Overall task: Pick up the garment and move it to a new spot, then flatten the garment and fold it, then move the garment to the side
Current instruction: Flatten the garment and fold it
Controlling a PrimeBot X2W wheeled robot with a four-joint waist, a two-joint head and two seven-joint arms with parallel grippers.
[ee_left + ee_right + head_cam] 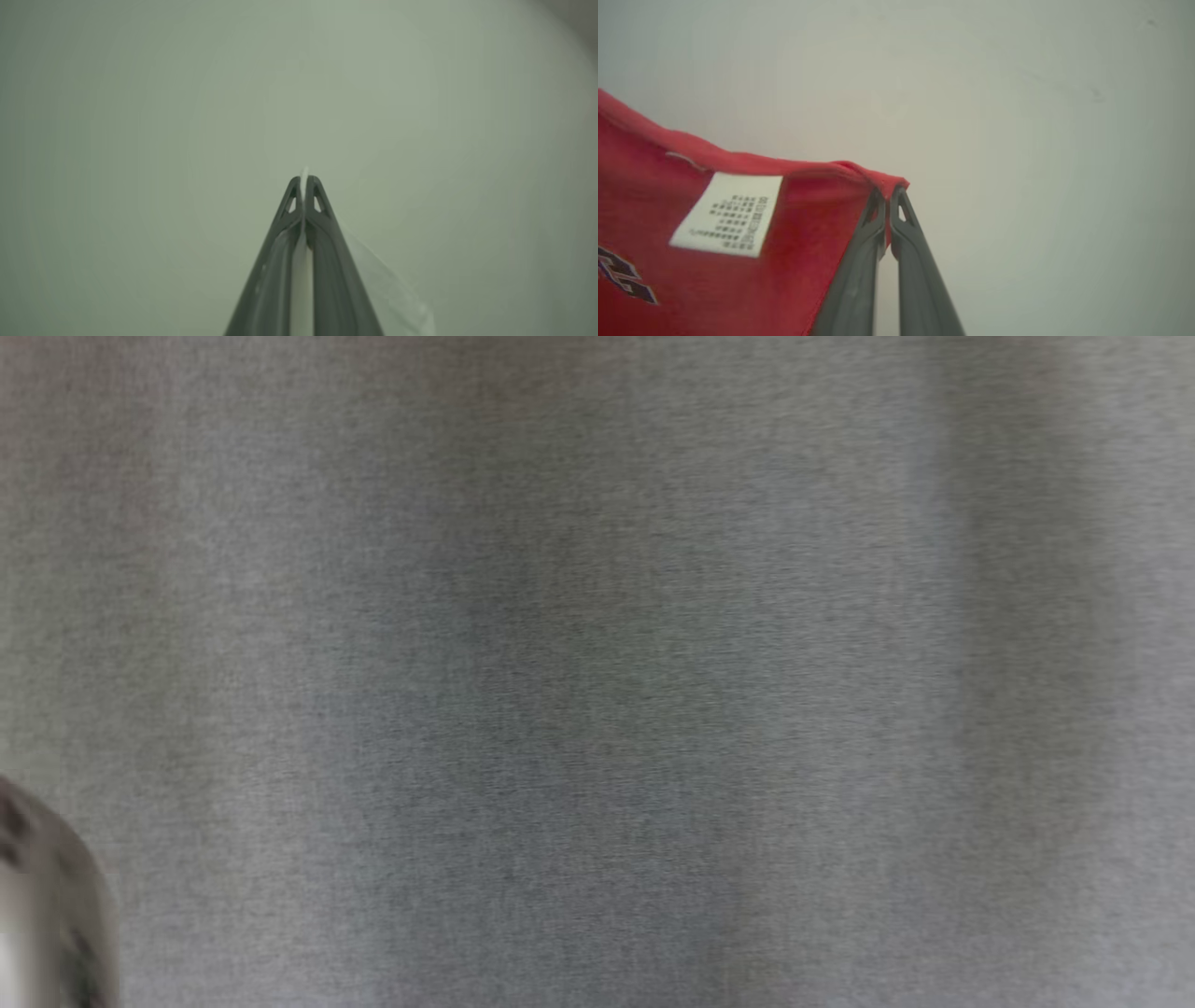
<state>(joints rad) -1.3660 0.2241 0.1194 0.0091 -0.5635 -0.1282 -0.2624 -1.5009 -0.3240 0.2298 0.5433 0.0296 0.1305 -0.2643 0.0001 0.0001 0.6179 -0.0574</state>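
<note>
the red fabric garment (pixel 714 261) runs off the right wrist view's left and bottom edges, its white sewn-in label (pixel 728 212) carries print too small to read, and a blurred pale rounded shape (pixel 47 905) sits cut off at the head view's lower left.

Garment (pixel 691 280) was red. Its label (pixel 726 213) was white, printed with rows of small dark characters. Lettering (pixel 623 277) was dark, edged white. Left gripper (pixel 304 182) and right gripper (pixel 888 193) were dark grey. Fabric (pixel 597 672) in head view was heathered grey.
</note>
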